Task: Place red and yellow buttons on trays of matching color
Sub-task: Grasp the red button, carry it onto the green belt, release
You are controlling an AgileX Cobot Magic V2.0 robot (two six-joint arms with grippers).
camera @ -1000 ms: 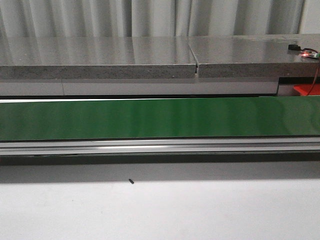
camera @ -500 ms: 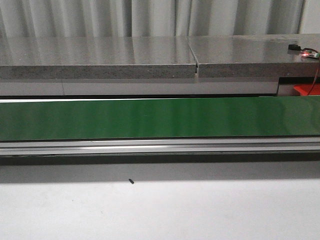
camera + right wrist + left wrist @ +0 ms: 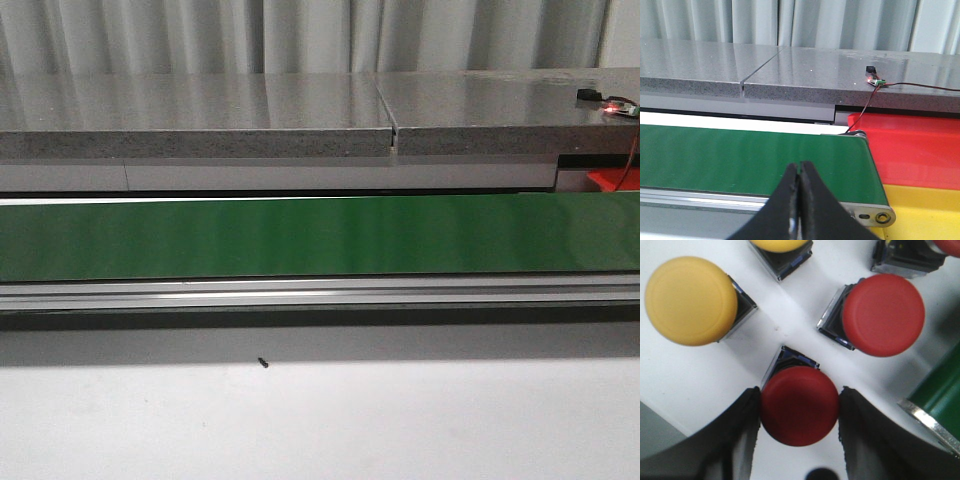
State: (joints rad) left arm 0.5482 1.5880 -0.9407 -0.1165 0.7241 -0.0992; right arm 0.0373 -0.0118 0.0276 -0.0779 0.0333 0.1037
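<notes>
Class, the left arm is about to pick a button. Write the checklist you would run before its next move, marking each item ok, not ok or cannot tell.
1. Left gripper open, fingers either side of the dark red button: ok.
2. Fingers touching its cap: cannot tell.
3. Neighbouring red button and yellow button outside the fingers: ok.
4. Green conveyor belt bare: ok.
5. Red tray and yellow tray visible past belt end: ok.
6. Right gripper shut, holding nothing: ok.

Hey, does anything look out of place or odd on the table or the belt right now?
Only one thing: a small dark speck, maybe a loose screw, lies alone on the white table in front of the green conveyor belt. The buttons in the left wrist view stand upright, and nothing looks spilled or damaged.
</notes>
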